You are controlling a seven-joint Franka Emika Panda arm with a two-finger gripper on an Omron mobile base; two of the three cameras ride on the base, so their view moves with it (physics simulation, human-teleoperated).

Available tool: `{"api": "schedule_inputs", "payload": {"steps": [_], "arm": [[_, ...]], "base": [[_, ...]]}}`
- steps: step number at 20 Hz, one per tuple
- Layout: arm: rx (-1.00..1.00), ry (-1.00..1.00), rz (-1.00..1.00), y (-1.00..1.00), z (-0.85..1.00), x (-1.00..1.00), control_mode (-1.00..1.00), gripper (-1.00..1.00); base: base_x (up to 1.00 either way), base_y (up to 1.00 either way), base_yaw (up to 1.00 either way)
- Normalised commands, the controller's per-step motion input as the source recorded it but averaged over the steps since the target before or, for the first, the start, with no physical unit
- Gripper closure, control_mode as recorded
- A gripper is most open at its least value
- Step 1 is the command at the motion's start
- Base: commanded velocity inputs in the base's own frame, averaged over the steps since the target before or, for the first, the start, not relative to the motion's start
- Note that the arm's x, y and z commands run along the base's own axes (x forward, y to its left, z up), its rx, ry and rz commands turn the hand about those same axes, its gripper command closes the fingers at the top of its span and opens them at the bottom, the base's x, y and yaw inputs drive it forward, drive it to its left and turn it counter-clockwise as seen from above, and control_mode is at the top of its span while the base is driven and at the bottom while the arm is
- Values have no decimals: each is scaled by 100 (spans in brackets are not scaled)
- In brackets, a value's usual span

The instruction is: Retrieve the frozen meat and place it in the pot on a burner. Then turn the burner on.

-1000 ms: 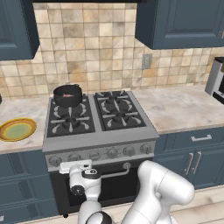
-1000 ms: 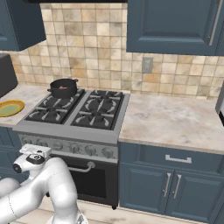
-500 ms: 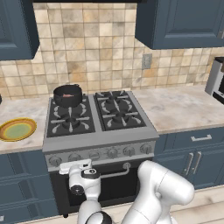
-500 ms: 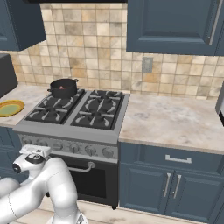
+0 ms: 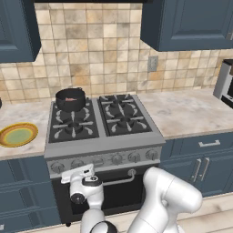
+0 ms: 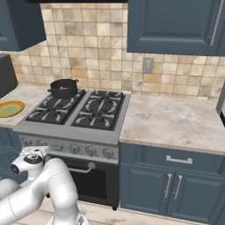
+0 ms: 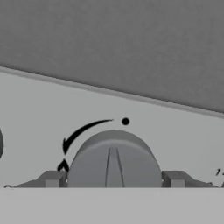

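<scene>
The gas stove (image 5: 103, 141) fills the middle of the left base view, set into a marble bench (image 5: 182, 113) that runs along the tiled wall, with dark blue cabinets above and below. In the right base view the same stove (image 6: 74, 127) sits left of centre. Its black grates carry four burners. On the burner (image 5: 70, 105) at the upper left of the cooktop stands the small black pot (image 5: 70, 99), also seen at the upper left of the right base view (image 6: 64, 88). Inside the pot lies a pinkish-red lump, the frozen meat (image 5: 71, 98); it shows as a small reddish patch in the right base view as well (image 6: 63, 88).

On the bench at the far left edge of the left base view rests a round green plate with a yellow rim (image 5: 17, 135), well apart from the pot.

Along the stove's silver front panel runs a row of knobs. In the hand view one grey knob (image 7: 114, 159) with a raised ridge sits at lower centre, a curved black arrow and a dot printed above it. The end effector (image 7: 113, 178) straddles it, its fingers set wide on either side of the knob, one fingertip (image 7: 51, 178) at each flank; whether they actually touch it cannot be told.
</scene>
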Motion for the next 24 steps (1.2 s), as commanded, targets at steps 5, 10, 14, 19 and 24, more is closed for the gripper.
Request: {"api": "schedule_inputs", "payload": {"steps": [5,10,14,19,24], "arm": [[-14,0,9,-5,-6,6,-100,100],[-11,0,9,-20,-18,10,-100,100],[-8,0,9,-33,-18,4,-100,100],[-9,0,8,-34,-20,5,-100,100],[-9,0,8,-28,-23,4,-100,100]], "base": [[0,0,0],[0,0,0],[0,0,0],[0,0,0],[0,0,0]]}}
